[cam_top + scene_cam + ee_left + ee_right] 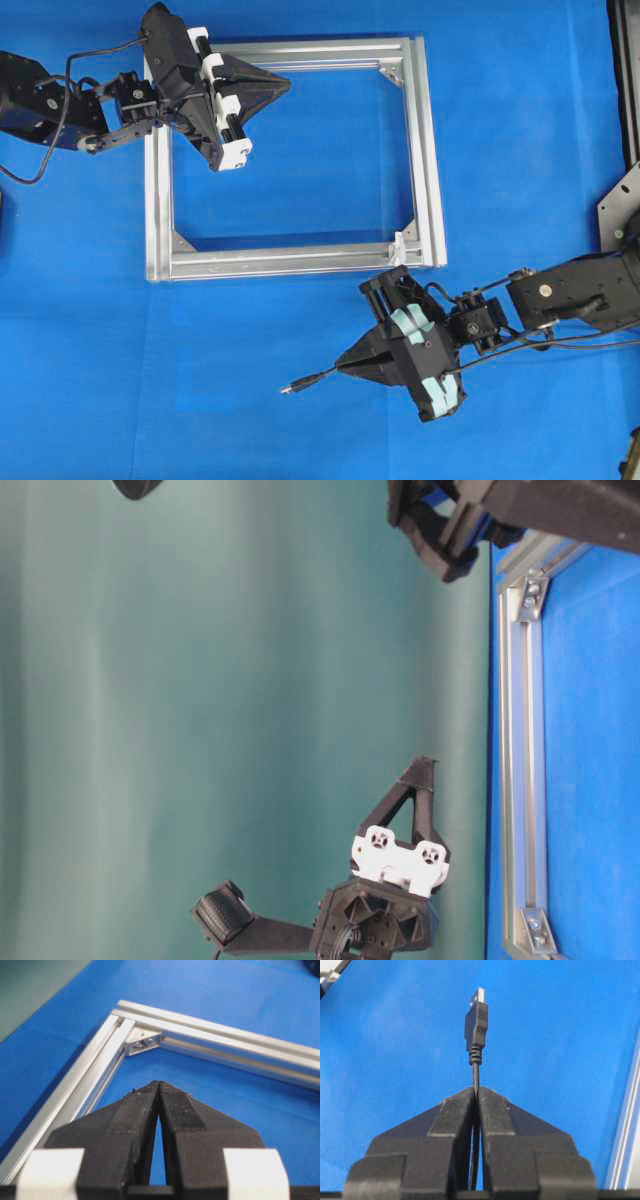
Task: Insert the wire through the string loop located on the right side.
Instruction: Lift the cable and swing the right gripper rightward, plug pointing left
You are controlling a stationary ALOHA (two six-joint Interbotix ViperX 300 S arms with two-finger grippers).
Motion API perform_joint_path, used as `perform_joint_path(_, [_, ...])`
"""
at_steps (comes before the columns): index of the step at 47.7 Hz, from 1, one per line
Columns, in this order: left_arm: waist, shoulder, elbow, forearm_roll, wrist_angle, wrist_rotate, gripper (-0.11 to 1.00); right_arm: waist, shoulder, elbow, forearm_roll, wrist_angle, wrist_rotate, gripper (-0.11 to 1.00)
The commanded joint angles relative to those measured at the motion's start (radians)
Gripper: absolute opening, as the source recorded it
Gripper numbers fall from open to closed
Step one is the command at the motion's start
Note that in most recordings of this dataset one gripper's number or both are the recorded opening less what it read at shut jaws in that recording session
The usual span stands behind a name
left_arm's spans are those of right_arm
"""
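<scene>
1. Right gripper point(476, 1091): jaws closed on the wire point(475, 1072), a short length and the plug tip point(477, 1017) standing out in front. In the overhead view it is held over bare blue tabletop point(150, 400), plug pointing left, below the silver frame point(428, 150).
2. Left gripper point(159, 1085): jaws pressed together, nothing held; it hangs over the frame's upper left part.
3. String loop point(398, 243): tiny white upright piece at the frame's lower right corner, just above the right gripper, apart from the plug.
4. Risk, aim: the plug points away from the loop; a large reorientation is needed and the loop is small, so a miss is likely.
5. Risk, flex: the thin wire may bend on contact, pushing the soft loop over instead of entering.
6. Risk, collision: the wide gripper body may strike the frame bar.
7. Containers: none visible; the frame encloses only bare tabletop.
</scene>
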State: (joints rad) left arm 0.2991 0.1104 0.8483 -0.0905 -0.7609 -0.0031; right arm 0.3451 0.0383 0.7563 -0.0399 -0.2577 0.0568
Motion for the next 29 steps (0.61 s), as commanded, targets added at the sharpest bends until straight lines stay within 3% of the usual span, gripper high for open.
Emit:
perform_joint_path(1, [-0.003, -0.028, -0.012, 0.003, -0.006, -0.002, -0.02, 0.005, -0.025, -0.02, 0.002, -0.005, 0.0, -0.03])
perform_joint_path(29, [-0.005, -0.029, -0.014, 0.003, -0.006, 0.0, -0.02, 0.023, -0.049, 0.008, 0.002, -0.002, 0.002, -0.03])
